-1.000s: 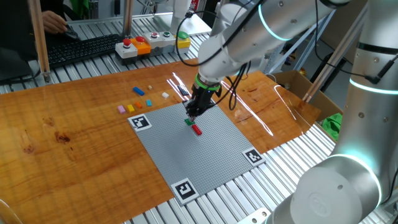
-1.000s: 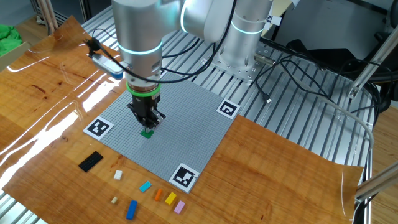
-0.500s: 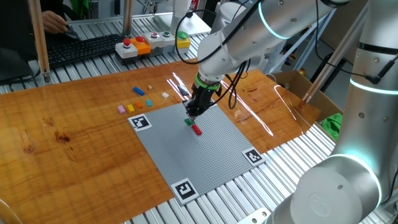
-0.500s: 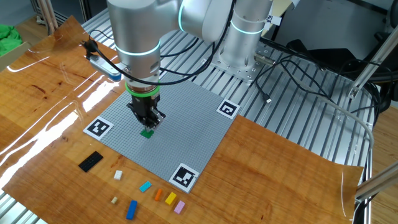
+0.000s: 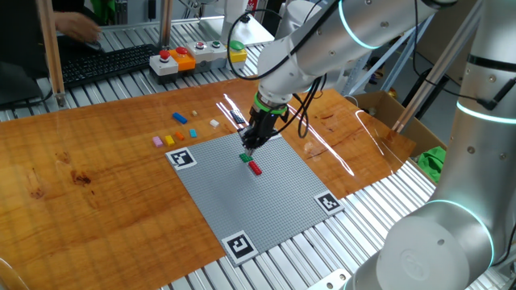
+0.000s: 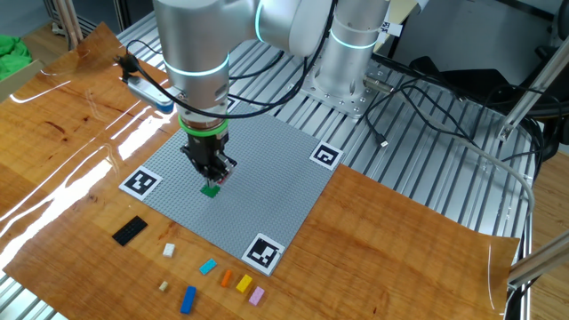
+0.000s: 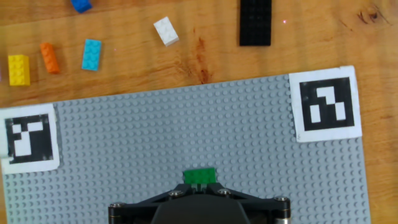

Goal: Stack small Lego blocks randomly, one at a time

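A green brick (image 7: 199,176) is seen seated on the grey baseplate (image 5: 266,201), with a red brick (image 5: 255,168) touching or just beside it on the near side. The pincer (image 6: 213,177) hangs directly over the green brick; its tips are closed.

The bricks are judged to be light, stiff and smooth-sided, so slipping or tipping is likely unless each is pinched squarely across its two flat side walls, with the studs left free.

The loose supply lies on the bare tabletop (image 5: 97,161) beyond the plate's far edge: a yellow brick (image 7: 18,69), an orange brick (image 7: 50,57), a cyan brick (image 7: 91,54), a cream brick (image 7: 166,30) and a blue brick (image 7: 81,5). A black plate (image 7: 255,22) lies near them. Marker tags (image 7: 326,104) sit at the baseplate corners. Nothing is seen standing between the pincer and the loose bricks.
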You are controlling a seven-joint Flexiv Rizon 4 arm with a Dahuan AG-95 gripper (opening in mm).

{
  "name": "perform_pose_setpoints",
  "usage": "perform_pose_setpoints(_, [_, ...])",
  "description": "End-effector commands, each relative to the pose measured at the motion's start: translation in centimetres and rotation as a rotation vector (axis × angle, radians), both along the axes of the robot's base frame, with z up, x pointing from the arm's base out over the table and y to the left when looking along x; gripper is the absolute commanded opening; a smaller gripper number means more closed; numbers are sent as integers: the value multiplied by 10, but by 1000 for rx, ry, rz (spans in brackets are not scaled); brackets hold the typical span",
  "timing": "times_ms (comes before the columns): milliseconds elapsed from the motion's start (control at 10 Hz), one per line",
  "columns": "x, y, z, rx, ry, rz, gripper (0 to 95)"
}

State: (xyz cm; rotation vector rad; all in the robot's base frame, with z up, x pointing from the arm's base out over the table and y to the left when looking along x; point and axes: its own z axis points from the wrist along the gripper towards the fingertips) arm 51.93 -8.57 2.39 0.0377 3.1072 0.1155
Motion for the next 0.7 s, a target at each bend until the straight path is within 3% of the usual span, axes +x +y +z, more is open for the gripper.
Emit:
perform_pose_setpoints(100, [1,0,4,-5,4,72,0])
perform_pose_setpoints(400, [1,0,9,-8,25,143,0])
perform_pose_setpoints(700, [1,0,13,-15,29,161,0])
